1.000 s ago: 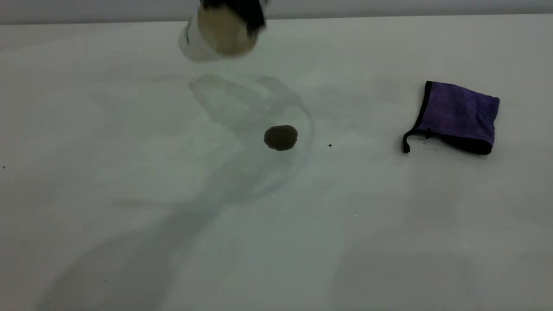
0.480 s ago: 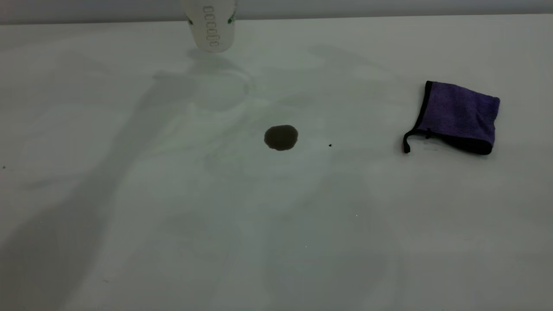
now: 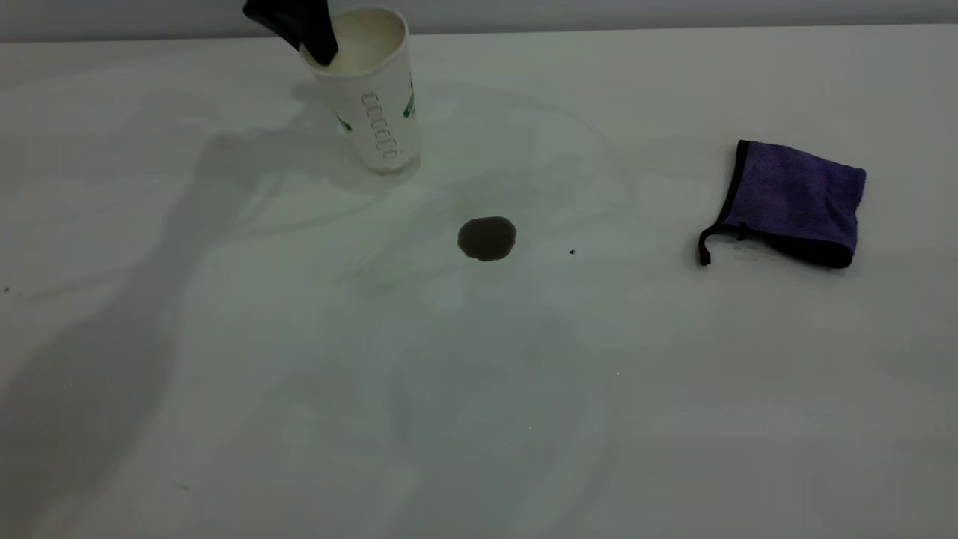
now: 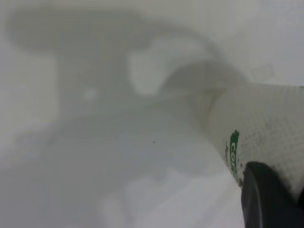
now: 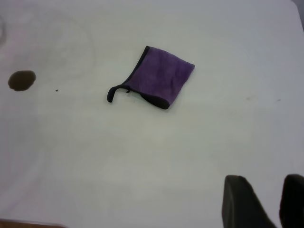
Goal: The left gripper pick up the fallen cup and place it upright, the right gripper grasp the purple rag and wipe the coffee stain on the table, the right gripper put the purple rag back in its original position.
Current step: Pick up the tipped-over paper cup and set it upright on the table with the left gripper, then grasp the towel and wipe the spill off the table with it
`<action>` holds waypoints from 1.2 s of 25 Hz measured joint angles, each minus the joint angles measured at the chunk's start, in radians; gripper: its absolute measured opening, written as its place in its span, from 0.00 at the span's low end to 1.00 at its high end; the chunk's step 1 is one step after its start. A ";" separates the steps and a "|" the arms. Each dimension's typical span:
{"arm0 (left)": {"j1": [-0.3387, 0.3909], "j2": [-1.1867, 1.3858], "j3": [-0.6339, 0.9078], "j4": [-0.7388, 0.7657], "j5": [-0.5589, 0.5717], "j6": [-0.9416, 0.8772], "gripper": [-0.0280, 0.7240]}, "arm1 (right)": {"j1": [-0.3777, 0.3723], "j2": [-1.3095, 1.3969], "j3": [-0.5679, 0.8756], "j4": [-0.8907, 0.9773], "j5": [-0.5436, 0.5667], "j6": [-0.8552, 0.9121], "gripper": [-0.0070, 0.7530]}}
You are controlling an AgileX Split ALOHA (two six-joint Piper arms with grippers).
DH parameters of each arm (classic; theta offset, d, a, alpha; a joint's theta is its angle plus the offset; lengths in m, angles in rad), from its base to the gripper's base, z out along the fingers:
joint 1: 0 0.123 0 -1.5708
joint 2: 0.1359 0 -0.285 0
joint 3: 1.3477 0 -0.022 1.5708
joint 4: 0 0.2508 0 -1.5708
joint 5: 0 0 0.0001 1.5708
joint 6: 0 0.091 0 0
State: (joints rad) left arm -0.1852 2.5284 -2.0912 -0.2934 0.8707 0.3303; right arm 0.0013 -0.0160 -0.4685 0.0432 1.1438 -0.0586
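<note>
The fallen cup now has its mouth up at the far left of the table, leaning a little, with its base at the surface. My left gripper is shut on its rim, one black finger inside the mouth; the left wrist view shows the cup wall against a finger. The coffee stain lies mid-table, apart from the cup, and also shows in the right wrist view. The purple rag lies folded at the right and also shows there. My right gripper hangs open, high and well clear of the rag.
A tiny black speck lies just right of the stain. The table's far edge runs right behind the cup. Arm shadows fall across the left part of the tabletop.
The cup, held mouth-forward at the top edge a second ago, has turned upright and come down onto the table, slightly nearer. The stain and rag have not moved.
</note>
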 joint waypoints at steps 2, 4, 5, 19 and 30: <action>0.000 0.010 0.000 -0.007 -0.004 0.000 0.12 | 0.000 0.000 0.000 0.000 0.000 0.000 0.32; 0.000 0.018 0.000 -0.014 -0.011 0.002 0.19 | 0.000 0.000 0.000 0.000 0.000 0.000 0.32; 0.000 0.021 0.000 -0.017 -0.015 0.004 0.25 | 0.000 0.000 0.000 0.000 0.000 0.000 0.32; 0.000 -0.104 -0.217 0.009 0.262 0.071 0.97 | 0.000 0.000 0.000 0.000 0.000 0.000 0.32; 0.000 -0.430 -0.304 0.166 0.297 -0.056 0.79 | 0.000 0.000 0.000 0.000 0.000 0.000 0.32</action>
State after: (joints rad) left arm -0.1852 2.0985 -2.3950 -0.1277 1.1676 0.2740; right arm 0.0013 -0.0160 -0.4685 0.0432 1.1438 -0.0586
